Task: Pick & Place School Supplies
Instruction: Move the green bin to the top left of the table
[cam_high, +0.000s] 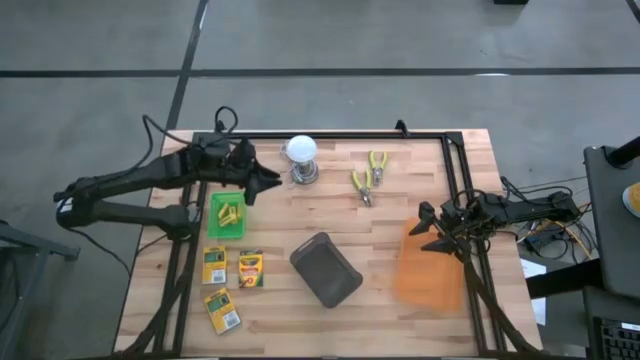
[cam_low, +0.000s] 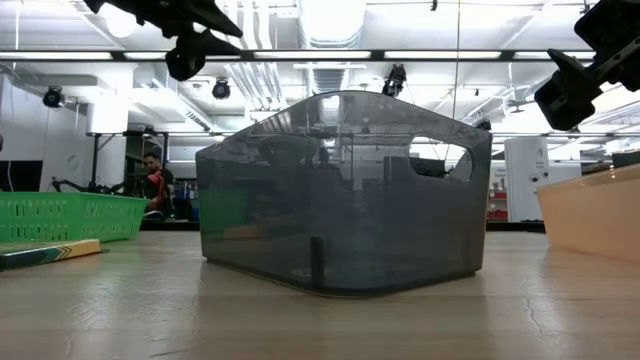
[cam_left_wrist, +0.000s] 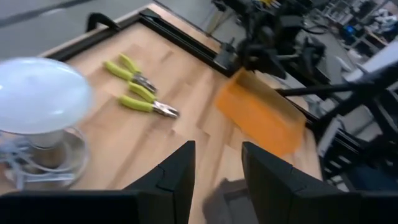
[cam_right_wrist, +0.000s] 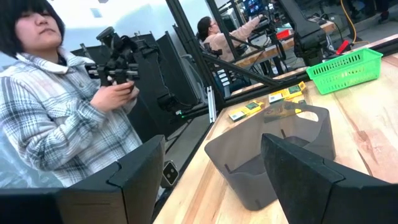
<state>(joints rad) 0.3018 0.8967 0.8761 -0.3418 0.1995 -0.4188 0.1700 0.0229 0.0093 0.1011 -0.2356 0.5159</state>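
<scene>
Table (cam_high: 380, 230): wooden top inside a black frame, seen from above with both arms over it.
Crayon boxes: three flat green-and-yellow boxes lie on the wood at the left-arm side; one crayon box (cam_high: 215, 264) and a second crayon box (cam_high: 249, 269) sit side by side, and the third crayon box (cam_high: 223, 309) lies apart from them, nearer the table edge.
Yellow pieces (cam_high: 230, 214): short sticks lying inside the green basket (cam_high: 226, 216), which stands just beyond the pair of boxes.
Other containers: a grey bin (cam_high: 326, 269) near the table's middle; an orange bin (cam_high: 430, 268) at the right-arm side.
Left gripper (cam_high: 262, 183): raised above the table between the green basket and the light bulb (cam_high: 301, 152); the fingers (cam_left_wrist: 176, 176) stand partly apart, with nothing between them.
Right gripper (cam_high: 428, 228): hovers at the edge of the orange bin; its fingers (cam_right_wrist: 142, 173) stand wide apart and empty.
Off task: two yellow-handled pliers (cam_high: 368, 176) lie beyond the grey bin.
Background: a person (cam_right_wrist: 59, 118) in a plaid shirt stands beside the table.
Step in hand: judged an approach phase; no supply is grasped and all three boxes lie loose.
Next move: probably the left gripper must descend over the nearest box, widen to span its flat sides, close, then carry it to a container.
</scene>
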